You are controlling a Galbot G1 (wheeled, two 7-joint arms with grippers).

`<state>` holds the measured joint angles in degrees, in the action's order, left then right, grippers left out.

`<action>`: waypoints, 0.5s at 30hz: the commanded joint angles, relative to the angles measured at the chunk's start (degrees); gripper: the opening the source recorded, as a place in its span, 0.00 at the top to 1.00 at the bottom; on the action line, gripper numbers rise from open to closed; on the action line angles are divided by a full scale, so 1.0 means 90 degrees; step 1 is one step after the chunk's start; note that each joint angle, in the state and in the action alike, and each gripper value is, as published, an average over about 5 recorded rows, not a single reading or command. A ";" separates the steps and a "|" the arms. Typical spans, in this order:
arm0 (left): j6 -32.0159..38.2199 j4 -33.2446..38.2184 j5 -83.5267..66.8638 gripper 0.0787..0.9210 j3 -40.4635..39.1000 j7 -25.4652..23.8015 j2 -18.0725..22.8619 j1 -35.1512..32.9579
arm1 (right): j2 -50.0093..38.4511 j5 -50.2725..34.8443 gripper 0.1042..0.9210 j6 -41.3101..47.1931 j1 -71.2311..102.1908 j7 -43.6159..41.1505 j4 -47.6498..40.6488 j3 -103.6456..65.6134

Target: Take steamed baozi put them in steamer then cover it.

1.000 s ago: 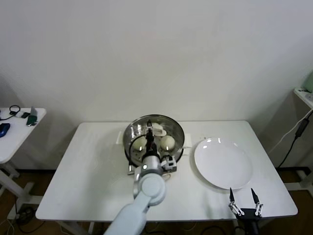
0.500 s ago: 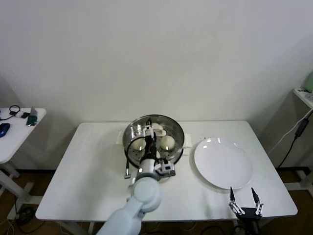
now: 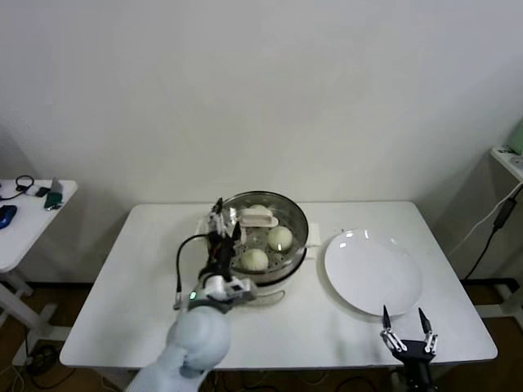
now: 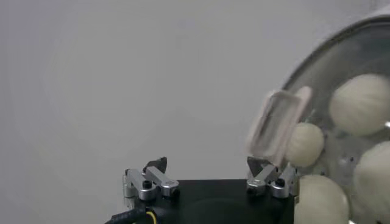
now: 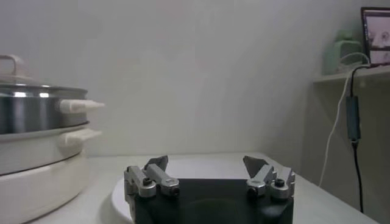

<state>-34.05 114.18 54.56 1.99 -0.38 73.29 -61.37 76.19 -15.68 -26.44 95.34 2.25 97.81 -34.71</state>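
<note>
The steamer (image 3: 297, 247) stands at the middle back of the white table, and the clear glass cover (image 3: 260, 217) sits on it. Cream-white baozi (image 3: 280, 238) lie inside under the glass; the left wrist view shows several baozi (image 4: 364, 103) beside the cover's handle (image 4: 277, 125). My left gripper (image 3: 222, 217) hovers at the steamer's left rim, open and holding nothing, its fingertips (image 4: 156, 165) apart from the handle. My right gripper (image 3: 404, 324) waits open at the table's front right edge, empty (image 5: 207, 163).
A bare white plate (image 3: 373, 272) lies right of the steamer, just beyond my right gripper. A small side table (image 3: 29, 214) with a few items stands at far left. A shelf (image 3: 508, 157) with a hanging cable is at far right.
My left gripper has opened, let go of the cover's handle and drawn back to the left of the steamer. The cover stays on the steamer. The right arm has moved only slightly.
</note>
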 commanded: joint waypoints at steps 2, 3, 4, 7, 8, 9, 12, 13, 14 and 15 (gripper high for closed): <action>0.1787 0.0969 -0.5880 0.12 0.3003 0.1466 -0.0421 -0.1199 | 0.0039 0.0046 0.12 0.0147 -0.0052 0.0057 0.0097 0.0056; 0.2029 0.0874 -0.6148 0.12 0.3327 0.1282 -0.0388 -0.1389 | 0.0039 0.0059 0.12 0.0169 -0.0064 0.0056 0.0094 0.0058; 0.2277 0.0763 -0.6352 0.12 0.3614 0.1094 -0.0362 -0.1592 | 0.0037 0.0067 0.12 0.0194 -0.0077 0.0055 0.0087 0.0059; 0.3030 0.0446 -0.7047 0.12 0.4243 0.0626 -0.0323 -0.2330 | 0.0023 0.0082 0.12 0.0275 -0.0110 0.0044 0.0058 0.0059; 0.3256 0.0351 -0.7327 0.12 0.4377 0.0535 -0.0322 -0.2572 | 0.0014 0.0081 0.12 0.0308 -0.0119 0.0037 0.0051 0.0058; 0.3462 0.0263 -0.7597 0.12 0.4467 0.0464 -0.0326 -0.2818 | 0.0004 0.0079 0.12 0.0342 -0.0127 0.0030 0.0046 0.0058; 0.3996 0.0047 -0.8235 0.12 0.4536 0.0330 -0.0350 -0.3438 | -0.0037 0.0065 0.12 0.0441 -0.0153 0.0012 0.0047 0.0059; 0.4154 -0.0035 -0.8378 0.12 0.4504 0.0296 -0.0338 -0.3592 | -0.0052 0.0056 0.12 0.0470 -0.0163 0.0008 0.0051 0.0060; 0.4290 -0.0134 -0.8454 0.12 0.4456 0.0274 -0.0312 -0.3703 | -0.0066 0.0047 0.12 0.0499 -0.0172 -0.0002 0.0055 0.0061; 0.4427 -0.0255 -0.8461 0.12 0.4396 0.0261 -0.0262 -0.3763 | -0.0078 0.0040 0.12 0.0532 -0.0179 -0.0018 0.0060 0.0061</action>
<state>-13.39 116.95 6.34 29.14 4.70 70.95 -77.75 75.85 -15.19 -23.72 94.02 2.45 98.11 -34.24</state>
